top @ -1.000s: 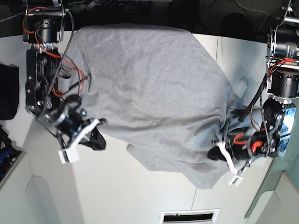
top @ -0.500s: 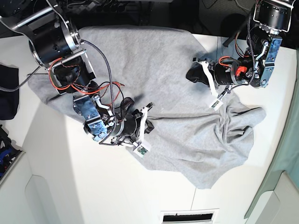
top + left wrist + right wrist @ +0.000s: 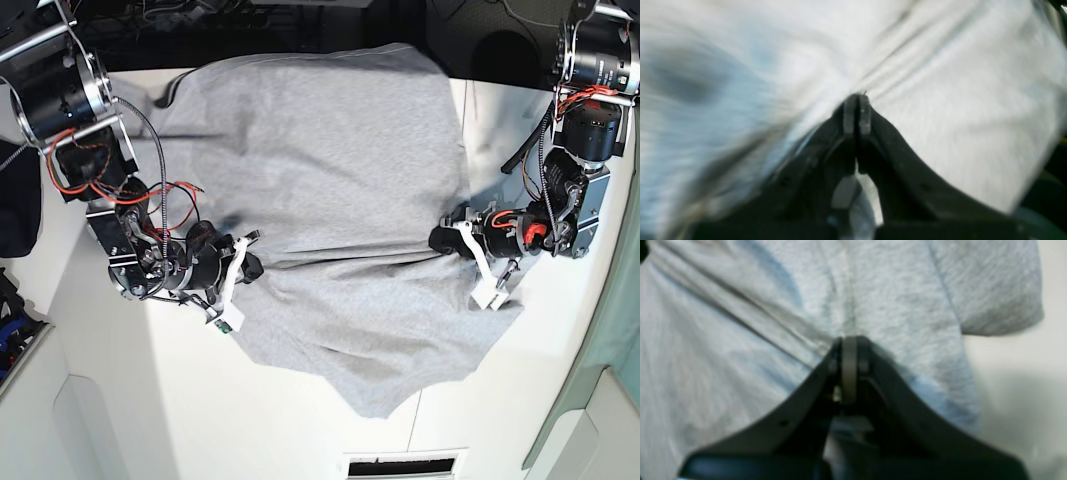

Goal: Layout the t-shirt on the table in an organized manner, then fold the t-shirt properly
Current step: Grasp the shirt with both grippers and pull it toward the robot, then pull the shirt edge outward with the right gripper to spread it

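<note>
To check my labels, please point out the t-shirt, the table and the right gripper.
T-shirt [image 3: 330, 170]: base view, broad grey middle.
Table [image 3: 130, 370]: base view, bare white top.
Right gripper [image 3: 251, 264]: base view, between fingertips.

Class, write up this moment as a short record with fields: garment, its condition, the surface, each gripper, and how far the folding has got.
garment: light grey t-shirt
condition: spread wide but uneven, with creases running between the two grippers
surface: white table
left gripper: shut on the shirt, at the fabric on the base view's right
right gripper: shut on the shirt, at the fabric on the base view's left
folding: no neat fold made yet
lettering: none visible
</note>
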`<action>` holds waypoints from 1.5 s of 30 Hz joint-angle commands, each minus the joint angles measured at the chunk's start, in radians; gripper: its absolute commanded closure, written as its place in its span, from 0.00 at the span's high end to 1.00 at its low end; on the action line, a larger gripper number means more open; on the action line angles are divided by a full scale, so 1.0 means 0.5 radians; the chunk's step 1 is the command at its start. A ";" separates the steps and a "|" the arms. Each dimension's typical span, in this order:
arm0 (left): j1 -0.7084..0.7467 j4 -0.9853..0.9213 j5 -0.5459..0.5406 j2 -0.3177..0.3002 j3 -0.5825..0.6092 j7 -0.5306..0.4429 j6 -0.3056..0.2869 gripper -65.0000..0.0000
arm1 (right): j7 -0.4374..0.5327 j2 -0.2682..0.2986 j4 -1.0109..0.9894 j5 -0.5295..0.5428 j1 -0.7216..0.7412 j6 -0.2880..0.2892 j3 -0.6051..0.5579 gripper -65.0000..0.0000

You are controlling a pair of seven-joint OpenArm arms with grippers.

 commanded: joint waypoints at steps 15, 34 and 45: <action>-0.539 -0.063 0.160 -0.060 -0.002 0.109 0.134 0.00 | -0.147 0.079 1.164 0.157 -0.736 -0.054 0.294 0.00; 0.134 0.547 -0.482 -0.278 -0.002 0.385 -0.027 0.00 | 0.084 -0.096 0.614 0.068 -0.689 -0.250 0.993 0.41; 0.283 0.501 -0.029 -0.257 -0.002 0.099 0.061 0.00 | 0.157 -0.227 0.555 -0.050 -0.481 -0.085 0.988 0.00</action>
